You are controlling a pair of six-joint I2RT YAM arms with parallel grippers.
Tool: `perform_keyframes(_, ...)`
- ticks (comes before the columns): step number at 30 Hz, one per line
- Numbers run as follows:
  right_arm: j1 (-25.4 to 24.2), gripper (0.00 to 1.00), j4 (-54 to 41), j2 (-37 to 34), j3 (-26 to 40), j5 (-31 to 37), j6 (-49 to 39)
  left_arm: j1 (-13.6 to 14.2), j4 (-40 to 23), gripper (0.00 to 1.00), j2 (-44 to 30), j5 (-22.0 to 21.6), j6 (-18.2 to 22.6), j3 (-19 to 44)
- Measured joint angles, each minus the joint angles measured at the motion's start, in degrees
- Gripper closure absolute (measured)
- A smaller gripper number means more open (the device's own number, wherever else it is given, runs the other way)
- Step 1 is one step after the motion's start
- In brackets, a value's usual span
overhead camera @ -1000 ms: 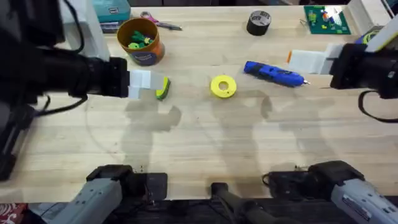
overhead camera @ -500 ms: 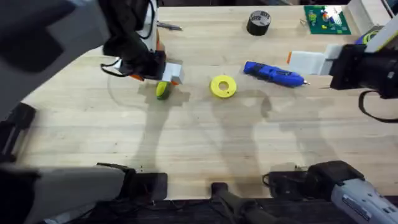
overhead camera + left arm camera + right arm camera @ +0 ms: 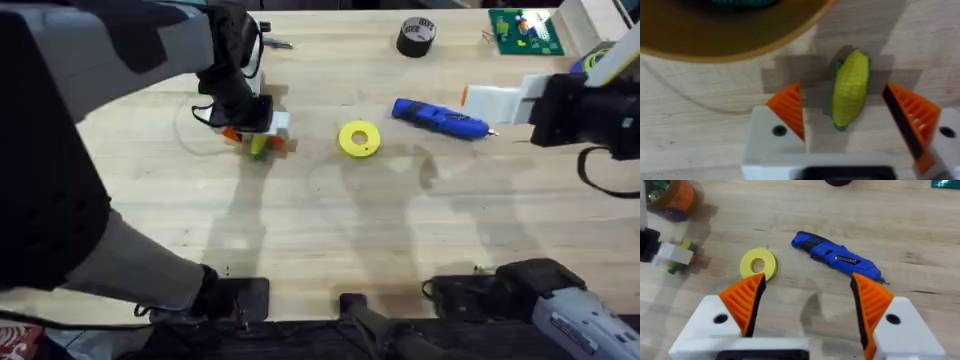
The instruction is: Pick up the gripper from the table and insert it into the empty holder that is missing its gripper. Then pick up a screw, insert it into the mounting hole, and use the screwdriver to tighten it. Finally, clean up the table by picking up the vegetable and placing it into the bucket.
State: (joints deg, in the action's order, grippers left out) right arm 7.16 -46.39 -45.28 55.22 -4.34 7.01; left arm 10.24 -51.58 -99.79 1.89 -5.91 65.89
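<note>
Cleanup looks like the step in hand: the left gripper (image 3: 852, 117) has its white fingers with orange ribbed pads spread wide, one on each side of the small oblong yellow-green toy vegetable (image 3: 850, 89), which lies flat on the pale wooden table (image 3: 330, 240), left of centre in the overhead view. Nothing is touching it yet as far as I can tell, but it sits right between the pads, lengthwise along them, so a squeeze would catch it across its narrow width, which makes sense. The round orange-yellow bucket (image 3: 730, 30) is just beyond the vegetable, its rim filling the upper left of the left wrist view, so it's a short hop to drop it in. Over on the right, the right gripper (image 3: 807, 305) hangs with its fingers apart and nothing between them, hovering above the table near the blue pen-shaped electric screwdriver (image 3: 440, 117), which lies upper right of centre, next to a flat round yellow disc with a hole (image 3: 359, 138). My guess is it's parked there to keep out of the way.
</note>
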Motion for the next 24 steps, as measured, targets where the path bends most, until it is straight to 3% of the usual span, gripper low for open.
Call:
perform_keyframes(3,0.0,0.006,0.0,0.0,0.0,0.0,-0.18,0.0,0.01,0.429,-0.01,0.0,-0.13,0.0)
perform_keyframes(6,0.0,0.006,0.01,0.0,0.0,0.0,-0.2,0.0,0.05,0.775,0.0,-0.09,-0.27,0.03)
perform_keyframes(8,0.0,0.006,0.0,0.0,0.0,0.0,-0.22,0.0,0.08,0.948,0.17,-0.02,-0.22,0.34)
perform_keyframes(15,0.0,0.006,0.0,0.0,0.0,0.0,-0.22,0.0,-0.1,0.973,0.17,-0.02,-0.25,0.46)
perform_keyframes(17,0.0,0.006,0.01,0.0,0.0,0.0,-0.22,0.0,-2.75,0.973,0.17,-0.02,-0.38,1.61)
perform_keyframes(24,0.0,0.006,0.0,0.0,0.0,0.0,-0.22,-1.1,-8.98,0.973,2.23,-0.15,-0.38,12.71)
